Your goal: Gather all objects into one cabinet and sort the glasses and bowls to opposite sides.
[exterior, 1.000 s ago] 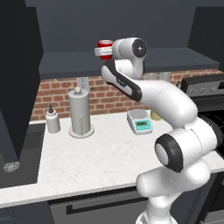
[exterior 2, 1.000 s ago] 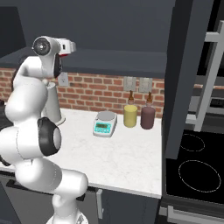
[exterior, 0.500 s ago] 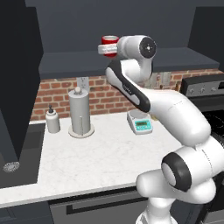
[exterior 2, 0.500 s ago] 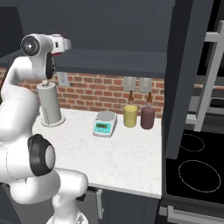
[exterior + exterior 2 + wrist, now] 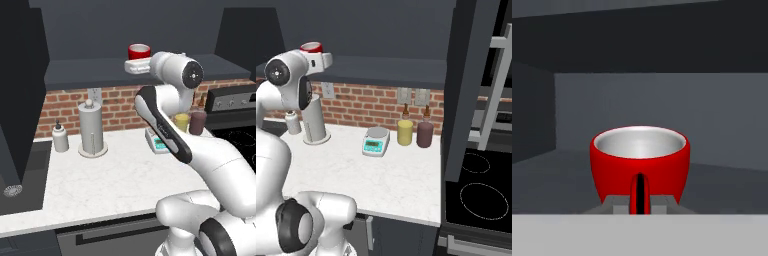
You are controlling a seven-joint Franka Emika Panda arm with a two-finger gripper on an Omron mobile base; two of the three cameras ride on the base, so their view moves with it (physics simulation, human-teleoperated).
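Note:
A glossy red cup [image 5: 139,51] with a pale inside hangs upright in front of the dark wall cabinet, level with its flat shelf [image 5: 95,73]. My gripper [image 5: 138,61] is shut on the cup's handle. In the right base view the cup [image 5: 311,47] rides on top of the white hand, by the shelf's [image 5: 401,65] front edge. The hand view shows the cup's handle pinched between the light grey fingertips [image 5: 635,192], with the cabinet's bare dark floor [image 5: 722,182] behind it. The other cups and the bowl are out of view.
On the counter stand a paper-towel roll [image 5: 91,127], a soap bottle [image 5: 60,138], a small scale [image 5: 375,142], a yellow jar [image 5: 404,132] and a maroon jar [image 5: 425,133]. An open cabinet door [image 5: 468,85] hangs at the right, another [image 5: 20,95] at the left. The stove [image 5: 481,195] is at the right.
The arm has carried the red cup back, away from the cabinet shelf, at about the same height. The grip has stayed shut. The counter items have not moved.

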